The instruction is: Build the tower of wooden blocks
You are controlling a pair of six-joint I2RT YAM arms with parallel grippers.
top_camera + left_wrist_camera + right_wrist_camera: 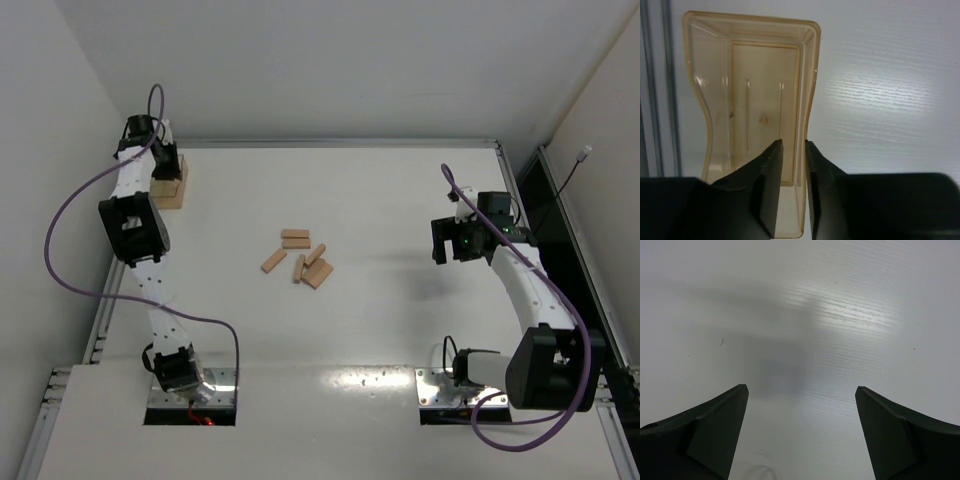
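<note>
Left jaws narrowly apart astride plastic box (pixel 765 100) wall, grip unclear; right jaws wide apart, empty, far right of box. Wood blocks (pixel 299 266) loose, unstacked, right of box. Risk: wall snags, box tips.

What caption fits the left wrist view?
Left gripper straddling one long wall of the empty amber plastic box.

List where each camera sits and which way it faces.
Top external: above and behind the robot, looking down on table, wood blocks, left arm, right arm.
Left wrist: on the left gripper, looking down into the amber box; jaws straddle its wall.
Right wrist: on the right gripper, facing the table; jaws wide apart.
Shared: amber box, top and left wrist.
</note>
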